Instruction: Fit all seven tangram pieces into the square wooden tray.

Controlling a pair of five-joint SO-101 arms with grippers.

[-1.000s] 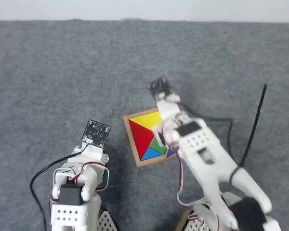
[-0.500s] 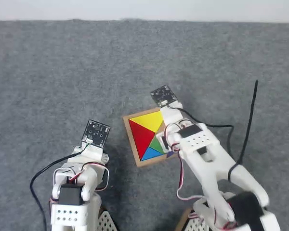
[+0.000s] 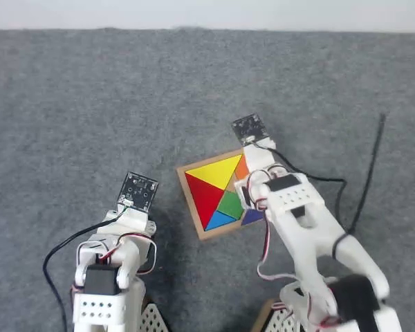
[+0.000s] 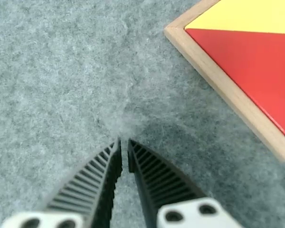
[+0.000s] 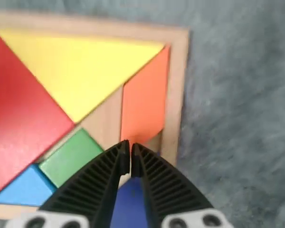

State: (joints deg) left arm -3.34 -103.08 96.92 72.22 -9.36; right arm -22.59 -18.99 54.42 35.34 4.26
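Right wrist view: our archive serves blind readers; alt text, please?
The shut right gripper hangs over the square wooden tray at the orange piece's end. Yellow triangle, red triangle, green square and light-blue triangle lie inside.

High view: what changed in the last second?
The right arm shifted to its right, its shut tool over the tray, uncovering the orange piece and more of the green piece. Nothing was gripped or released. Tray and left arm stayed put.

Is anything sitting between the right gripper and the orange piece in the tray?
Nothing visible does. The right gripper, shut, has its tips right at the edge of the orange piece, inside the tray.
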